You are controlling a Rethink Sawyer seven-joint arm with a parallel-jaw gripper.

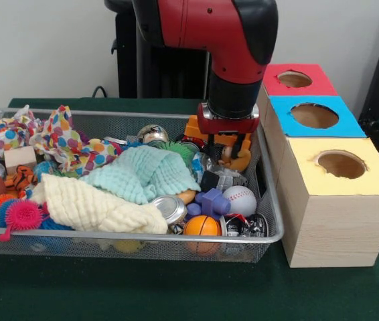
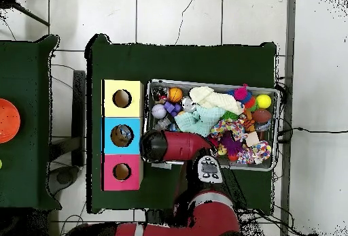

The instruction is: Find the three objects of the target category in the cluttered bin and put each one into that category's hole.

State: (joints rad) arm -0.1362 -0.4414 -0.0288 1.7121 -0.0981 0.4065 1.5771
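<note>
Down at the far right end of the wire bin (image 1: 270, 221), the tool (image 1: 233, 148) hangs low from the red arm (image 1: 233, 40), right above the toys. I cannot tell if it is holding anything, because the arm hides it from above and the toys crowd it from the front. Something orange (image 1: 195, 127) sits just beside it, touching or nearly so.

Right beside the tool, outside the bin, stand three wooden boxes on the green surface (image 1: 176, 294). One has a red top (image 1: 295, 79), one a blue top (image 1: 315, 115), and one a yellow top (image 1: 340, 164). Each top has a round hole.

Below the tool, closer to the front rim, lie a white baseball (image 1: 240, 199), a small basketball (image 1: 201, 225) and a purple block (image 1: 213, 200). A mint cloth lies mid-bin, close to the tool. Well away from the tool, at the other end, lie a cream cloth (image 1: 96, 204), a spotty cloth (image 1: 69, 140) and a pink spiky ball (image 1: 22, 215).

I think the arm is at the picking step, reaching into the pile for one toy. Which kind of toy it wants is not shown. Next it would need a firm hold on one thing only, then a lift straight up over the bin's edge, and a short trip sideways to the right hole.
</note>
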